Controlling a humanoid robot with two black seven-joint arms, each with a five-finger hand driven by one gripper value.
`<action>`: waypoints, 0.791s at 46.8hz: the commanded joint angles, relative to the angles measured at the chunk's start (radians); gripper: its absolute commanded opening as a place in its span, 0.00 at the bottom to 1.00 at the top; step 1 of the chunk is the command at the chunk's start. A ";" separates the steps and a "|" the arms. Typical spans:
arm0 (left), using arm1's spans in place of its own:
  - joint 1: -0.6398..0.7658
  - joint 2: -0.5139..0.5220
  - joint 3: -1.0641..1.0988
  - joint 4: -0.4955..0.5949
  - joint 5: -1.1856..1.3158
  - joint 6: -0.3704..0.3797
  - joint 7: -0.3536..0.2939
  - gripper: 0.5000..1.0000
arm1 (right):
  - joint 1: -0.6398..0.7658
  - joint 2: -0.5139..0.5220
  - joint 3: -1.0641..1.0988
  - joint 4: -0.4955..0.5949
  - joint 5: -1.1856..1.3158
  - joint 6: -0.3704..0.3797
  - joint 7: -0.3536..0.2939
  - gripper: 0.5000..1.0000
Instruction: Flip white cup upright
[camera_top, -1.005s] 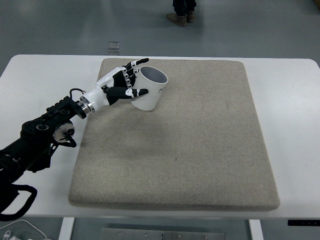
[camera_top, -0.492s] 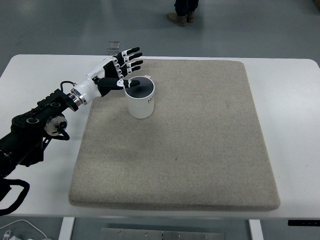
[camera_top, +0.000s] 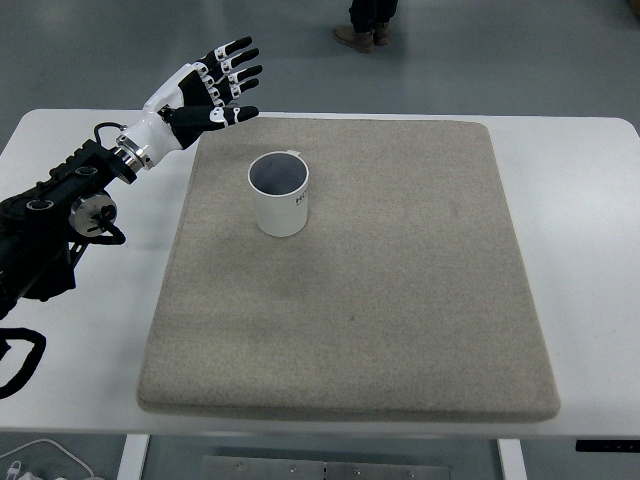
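Observation:
A white cup (camera_top: 280, 194) stands upright on the beige mat (camera_top: 400, 300), its open mouth facing up, in the mat's far left part. My left hand (camera_top: 215, 85) is raised beyond and to the left of the cup, well apart from it, fingers spread and holding nothing. Its black arm runs in from the picture's left edge over the white table (camera_top: 80, 320). The right arm does not show.
A person's shoes (camera_top: 360, 38) stand on the floor beyond the table's far edge. A small clear object (camera_top: 227, 95) lies on the floor just past that edge.
The cup went from tilted in my left hand to standing upright on the mat. The hand let go and drew back up and to the left.

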 joint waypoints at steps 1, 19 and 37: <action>-0.005 -0.005 -0.003 0.004 -0.042 0.000 0.000 0.98 | 0.000 0.000 0.001 0.000 0.000 0.001 -0.001 0.86; -0.006 -0.022 -0.010 0.011 -0.451 0.043 0.034 0.98 | 0.002 0.000 0.000 0.002 -0.002 0.003 0.000 0.86; -0.006 -0.074 -0.016 0.014 -0.729 0.241 0.302 0.99 | 0.003 0.000 0.001 0.002 0.000 0.006 0.000 0.86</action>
